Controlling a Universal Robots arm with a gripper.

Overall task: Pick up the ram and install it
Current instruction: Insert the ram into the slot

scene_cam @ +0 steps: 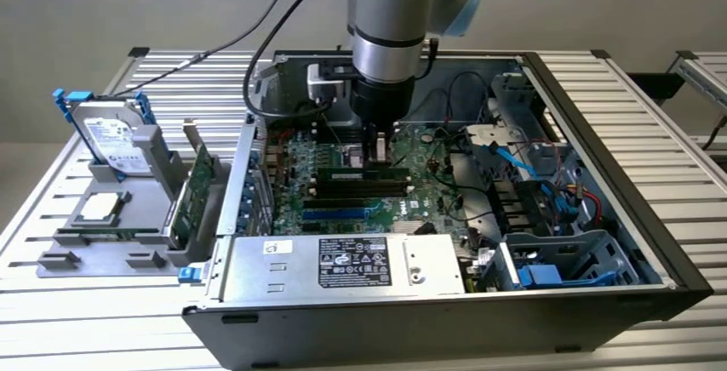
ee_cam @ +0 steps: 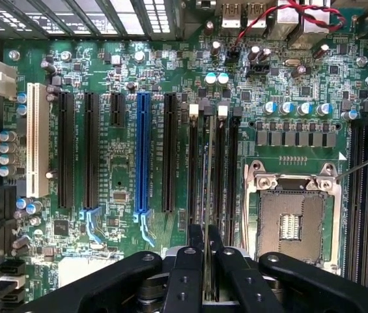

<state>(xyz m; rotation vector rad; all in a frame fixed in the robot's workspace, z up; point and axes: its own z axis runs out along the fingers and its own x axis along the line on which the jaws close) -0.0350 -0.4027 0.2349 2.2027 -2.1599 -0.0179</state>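
While clamping the ram (ee_cam: 205,202) edge-on between nearly closed fingers (ee_cam: 187,264), holds it lengthwise over the black memory slots (ee_cam: 219,163). Beyond the gripper (ee_cam: 205,235), aligned beside the bare CPU socket (ee_cam: 294,222), near the middle of the motherboard (ee_cam: 125,163).

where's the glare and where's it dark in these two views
Exterior view: the table slats glare white, the motherboard sits in shade. Wrist view: the slats past the board's edge are washed out, the gripper is near-black.

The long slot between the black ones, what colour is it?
The slot is bright blue. The wrist view shows it best.
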